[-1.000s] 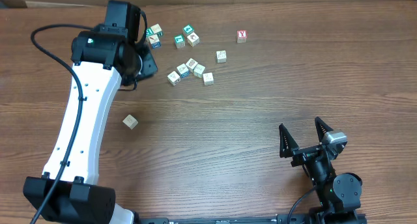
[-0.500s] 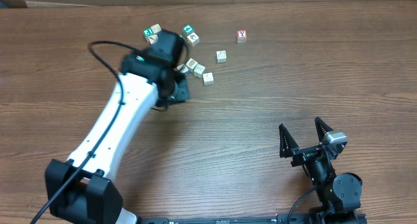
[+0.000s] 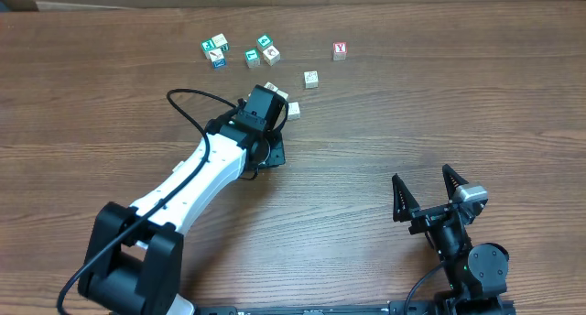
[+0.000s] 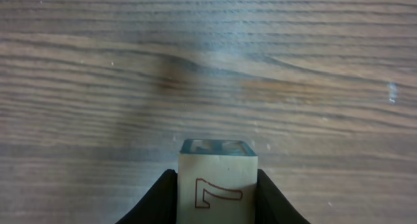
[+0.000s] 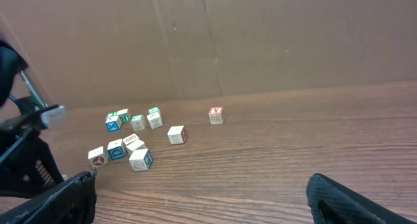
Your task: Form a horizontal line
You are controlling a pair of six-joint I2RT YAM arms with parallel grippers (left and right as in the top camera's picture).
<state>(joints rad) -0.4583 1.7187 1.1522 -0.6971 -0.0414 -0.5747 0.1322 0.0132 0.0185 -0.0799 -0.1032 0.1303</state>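
Note:
My left gripper [image 4: 216, 176] is shut on a pale wooden cube [image 4: 218, 191] with a red outlined figure on its upper face, held just above bare wood. In the overhead view the left gripper [image 3: 271, 152] sits just in front of a loose cluster of pale cubes [image 3: 293, 109], and the arm hides part of it. The right wrist view shows the cluster as several cubes [image 5: 140, 159] in no horizontal line. My right gripper [image 3: 421, 178] stands wide open at the near right, nothing between its fingers [image 5: 352, 198].
Teal-faced cubes [image 3: 213, 48] lie scattered at the far left of the group. A cube with a red Y [image 3: 340, 50] sits apart at the far right, and a single pale cube [image 3: 311, 79] lies between. A cardboard wall [image 5: 260, 42] backs the table.
The left arm has swung from the far left to the right and toward the front, coming down beside the cluster with its cube. The right arm has not moved.

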